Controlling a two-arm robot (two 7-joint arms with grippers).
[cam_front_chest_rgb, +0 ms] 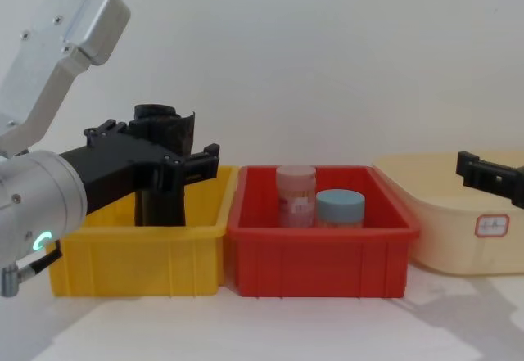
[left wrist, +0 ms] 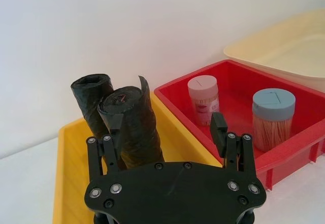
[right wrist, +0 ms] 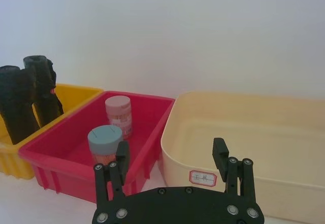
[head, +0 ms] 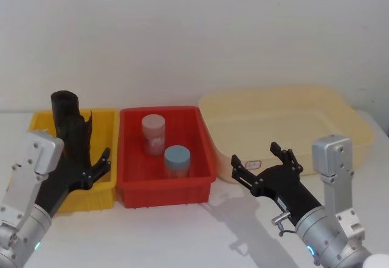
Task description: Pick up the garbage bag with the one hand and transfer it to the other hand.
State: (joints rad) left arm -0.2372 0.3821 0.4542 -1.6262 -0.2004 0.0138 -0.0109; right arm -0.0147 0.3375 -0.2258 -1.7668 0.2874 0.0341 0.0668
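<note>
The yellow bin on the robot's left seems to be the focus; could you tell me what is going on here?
The left gripper, fingers open, hovers above the yellow bin, in front of the garbage bag, which stands upright beside a slimmer black roll. Nothing is gripped yet. The right gripper hovers open in front of the cream tub, so the handover has not begun.

The thick, crinkly plastic garbage bag roll [head: 64, 107] is black, like the slimmer roll [left wrist: 133, 127]. One rectangular plastic bin [head: 104, 117] is yellow, the other bin [head: 167, 192] red. One cylindrical jar [head: 153, 133] is pink-lidded, the second jar [head: 177, 160] grey-blue-lidded. The wide plastic tub [head: 285, 128] is cream; its small label [head: 253, 164] white, red-bordered.
</note>
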